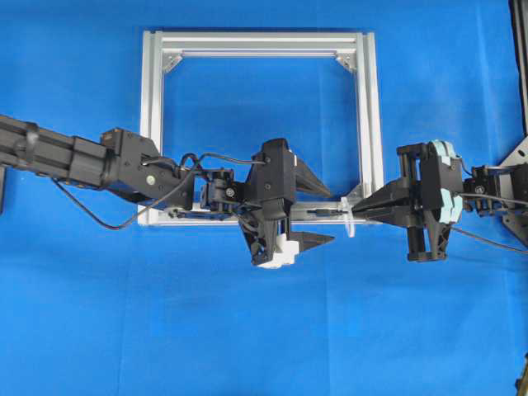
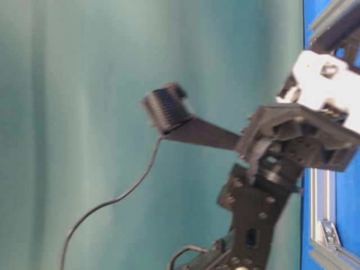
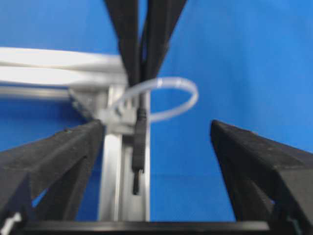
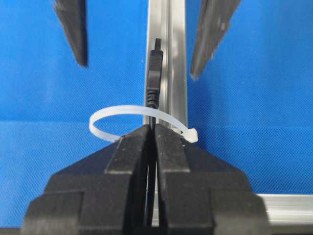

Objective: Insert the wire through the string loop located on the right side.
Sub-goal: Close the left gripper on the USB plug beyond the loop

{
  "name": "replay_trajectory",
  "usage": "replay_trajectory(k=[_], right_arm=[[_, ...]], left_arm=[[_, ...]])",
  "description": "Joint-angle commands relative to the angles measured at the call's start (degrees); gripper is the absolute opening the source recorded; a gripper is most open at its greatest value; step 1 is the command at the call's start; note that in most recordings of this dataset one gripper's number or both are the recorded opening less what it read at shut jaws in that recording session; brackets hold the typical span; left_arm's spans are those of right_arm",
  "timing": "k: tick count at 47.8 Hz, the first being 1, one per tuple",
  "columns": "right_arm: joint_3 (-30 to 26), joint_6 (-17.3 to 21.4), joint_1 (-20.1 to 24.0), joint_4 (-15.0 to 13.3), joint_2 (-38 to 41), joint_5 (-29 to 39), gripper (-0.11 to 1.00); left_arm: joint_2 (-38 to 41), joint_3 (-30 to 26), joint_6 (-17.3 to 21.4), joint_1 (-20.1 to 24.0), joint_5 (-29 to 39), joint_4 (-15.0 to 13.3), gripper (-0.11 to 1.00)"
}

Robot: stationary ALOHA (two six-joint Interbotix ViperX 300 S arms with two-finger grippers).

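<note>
The thin black wire with a small dark plug tip (image 4: 153, 73) sits pinched between the two black fingers of the right gripper (image 4: 152, 134), which are pressed tight together on it. The plug end sticks out past the fingertips and points toward the left gripper (image 3: 156, 142). In the right wrist view, the small whitish see-through string loop (image 4: 139, 115) curves across just in front of the right fingertips, and the wire goes through it, with the plug on the far side. In the left wrist view the same loop (image 3: 166, 98) rings the wire just where it leaves the right fingertips, and the plug (image 3: 139, 147) hangs in the gap between the left fingers without touching them.

The left gripper's fingers stand wide apart and hold nothing. One finger is on each side of the plug.

In the overhead view, the loop (image 1: 349, 221) is at the lower right corner of the silver square metal frame (image 1: 150, 124), between the left gripper (image 1: 326, 216) and the right gripper (image 1: 356, 212). The wire (image 1: 326, 212) lies along the frame's bottom bar. The frame rests on a blue cloth (image 1: 264, 330).

No words or labels can be read.

There is one wire, one string loop, one frame, and two grippers. The table-level view shows only the left gripper (image 2: 225, 124) up close and blurry; the other finger runs out of the picture.
</note>
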Motion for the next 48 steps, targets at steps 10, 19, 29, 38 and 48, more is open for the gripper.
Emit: replay_trajectory(k=[10,19,29,38,48], right_arm=[[-1.0,-0.1,0.0,-0.1,-0.4,-0.3,-0.04],[-1.1,-0.1,0.0,-0.1,-0.4,-0.2,-0.04],[-1.1,-0.1,0.0,-0.1,-0.4,-0.2,-0.04],[-1.1,-0.1,0.0,-0.2,-0.4,-0.2,-0.04],[-1.1,-0.1,0.0,-0.1,-0.4,-0.2,-0.04]], left_arm=[[-0.3,-0.8,0.1,0.4,-0.4,0.2,0.86],[-0.4,-0.8,0.1,0.4,-0.2,0.2,0.86],[-0.2,-0.7,0.1,0.4,-0.1,0.2,0.86],[-0.2,-0.7,0.1,0.4,0.4,0.2,0.86],[-0.2,-0.7,0.1,0.4,0.4,0.2,0.86]])
